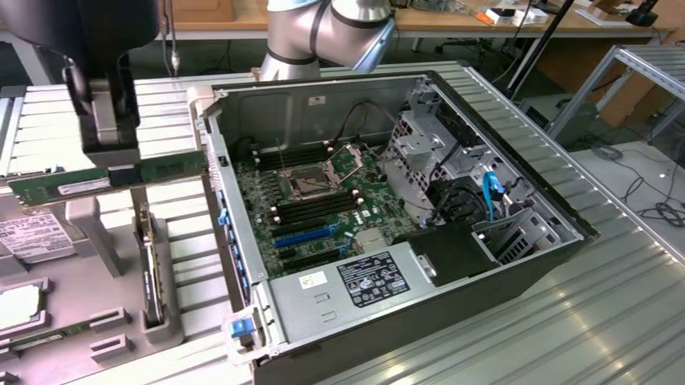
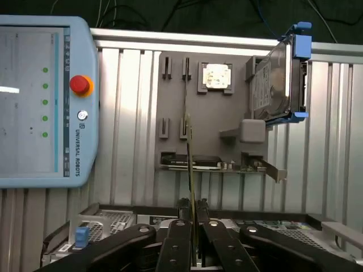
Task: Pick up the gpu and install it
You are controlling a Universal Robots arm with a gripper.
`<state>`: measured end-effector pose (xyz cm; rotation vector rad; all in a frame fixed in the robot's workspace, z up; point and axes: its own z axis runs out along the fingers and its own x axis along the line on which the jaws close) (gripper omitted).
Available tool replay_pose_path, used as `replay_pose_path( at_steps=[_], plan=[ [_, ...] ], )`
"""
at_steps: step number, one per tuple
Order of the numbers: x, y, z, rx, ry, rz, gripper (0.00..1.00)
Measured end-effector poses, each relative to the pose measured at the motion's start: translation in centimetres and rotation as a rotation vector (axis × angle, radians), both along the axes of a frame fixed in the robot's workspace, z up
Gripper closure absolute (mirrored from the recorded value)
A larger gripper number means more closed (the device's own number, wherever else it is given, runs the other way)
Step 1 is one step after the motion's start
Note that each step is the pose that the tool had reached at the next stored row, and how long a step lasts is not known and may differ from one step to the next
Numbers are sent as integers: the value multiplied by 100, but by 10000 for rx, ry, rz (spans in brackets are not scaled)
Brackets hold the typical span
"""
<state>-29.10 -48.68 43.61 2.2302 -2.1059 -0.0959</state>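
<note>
item: ram memory [image 1: 172, 168], 1 piece. a long, narrow, thin green board stick with a pale label and dark chips on its face.

location: off the table, carried roughly level in the air at the exterior view's left. it is just beside the open computer case [image 1: 310, 100] and not yet over it. in the wrist view it shows edge-on [image 2: 191, 153], a thin line running out from between the fingers, with the grey parts tray [image 2: 227, 113] behind it.

holder: gripper [image 1: 120, 172]. the fingers [image 2: 178, 243] are clamped on the 2 flat faces of the stick, near mid-length, with board standing out on both sides of the grip.

handling (judged): light. stiff along its length, but thin, so likely to flex or crack if twisted or pushed off-axis. the faces are flat and smooth, so it may slide in the pads under a hard push. the chips and contact edge are fragile.

where to hold (judged): on the flat faces near the middle, as here, which keeps the contact edge and both ends free.

destination (judged): 1 of the black slots [image 1: 310, 210] on the motherboard [image 1: 358, 196] inside the case, not the blue slots [image 1: 303, 237].

status: picked up, not seated.
</note>
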Motion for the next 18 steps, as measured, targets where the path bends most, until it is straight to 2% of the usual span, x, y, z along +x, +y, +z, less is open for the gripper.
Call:
replay_pose_path(
  at_steps=[4,5,7,11,15,18],
  plan=[
    [245,0,74,1,20,0,86],
    [347,0,101,0,38,-1,86],
    [467,0,125,0,66,0,86],
    [706,1,172,-1,163,-1,86],
    [1001,1,229,-1,297,1,86],
    [1064,14,230,-1,298,0,86]
  ],
)
